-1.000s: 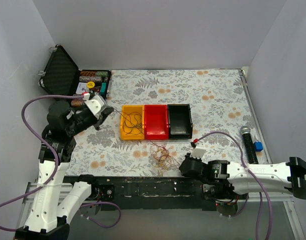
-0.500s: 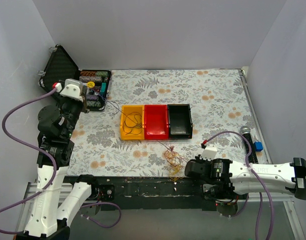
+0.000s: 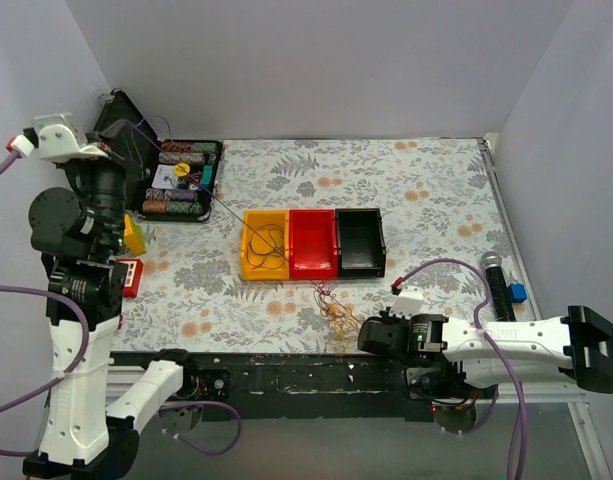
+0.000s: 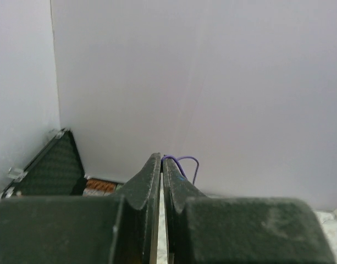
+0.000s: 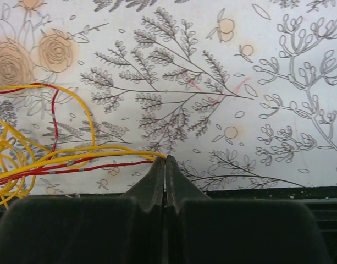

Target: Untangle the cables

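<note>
The cables form a small yellow and red tangle (image 3: 335, 311) near the table's front edge. My right gripper (image 3: 365, 337) lies low beside it, shut on yellow and red strands (image 5: 108, 159) at its tips (image 5: 166, 159). My left gripper (image 3: 126, 148) is raised high at the far left, in front of the open case lid. It is shut on a thin dark purple cable (image 4: 181, 161) that loops out of its tips (image 4: 161, 159). That purple strand (image 3: 224, 206) runs down to a loop in the yellow bin (image 3: 248, 268).
Yellow, red (image 3: 313, 262) and black (image 3: 360, 265) bins stand in a row mid-table. An open black case (image 3: 208, 168) with poker chips sits at the back left. A microphone (image 3: 496, 285) and a blue block (image 3: 517, 293) lie at the right edge. Small yellow (image 3: 134, 236) and red (image 3: 130, 276) objects sit at the left.
My left arm has risen and swung back to the left, drawing the purple cable out from the yellow bin. My right gripper shifted slightly along the front edge with the tangle.
</note>
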Action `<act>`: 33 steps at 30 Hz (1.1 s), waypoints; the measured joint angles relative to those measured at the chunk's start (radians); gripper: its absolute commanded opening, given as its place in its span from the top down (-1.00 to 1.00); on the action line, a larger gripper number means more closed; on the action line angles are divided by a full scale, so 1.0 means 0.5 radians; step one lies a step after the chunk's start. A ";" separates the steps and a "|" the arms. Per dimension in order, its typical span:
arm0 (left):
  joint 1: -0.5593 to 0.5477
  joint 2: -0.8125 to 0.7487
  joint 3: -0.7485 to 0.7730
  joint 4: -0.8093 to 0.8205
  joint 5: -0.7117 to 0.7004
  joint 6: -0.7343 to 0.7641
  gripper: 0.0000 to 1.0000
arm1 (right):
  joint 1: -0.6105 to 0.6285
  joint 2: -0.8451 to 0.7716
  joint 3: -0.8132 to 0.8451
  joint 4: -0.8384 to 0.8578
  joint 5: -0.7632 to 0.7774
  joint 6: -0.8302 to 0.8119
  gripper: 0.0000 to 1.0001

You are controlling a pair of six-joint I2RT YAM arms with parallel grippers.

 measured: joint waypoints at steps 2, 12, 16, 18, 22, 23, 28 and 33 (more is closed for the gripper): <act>-0.008 0.092 0.192 -0.047 0.009 -0.069 1.00 | 0.001 0.040 0.025 0.044 0.005 0.000 0.97; -0.011 0.359 0.735 -0.107 0.066 -0.160 1.00 | 0.002 0.148 0.035 0.163 0.007 -0.002 0.97; -0.008 0.429 0.890 -0.005 -0.063 -0.076 1.00 | 0.002 0.233 0.035 0.146 0.001 -0.013 0.97; -0.004 0.494 1.020 0.088 -0.157 -0.017 1.00 | 0.005 0.242 0.038 0.146 0.008 -0.018 0.97; 0.000 0.536 1.125 0.214 -0.227 0.040 1.00 | 0.011 0.249 0.039 0.145 0.014 -0.018 0.97; 0.004 0.522 1.114 0.218 -0.203 0.037 1.00 | 0.011 0.250 0.040 0.144 0.015 -0.018 0.97; 0.006 0.412 0.959 0.209 -0.028 -0.005 1.00 | 0.011 0.243 0.040 0.140 0.014 -0.025 0.97; 0.007 0.423 0.959 0.301 -0.066 0.028 1.00 | 0.011 0.240 0.040 0.132 0.014 -0.056 0.97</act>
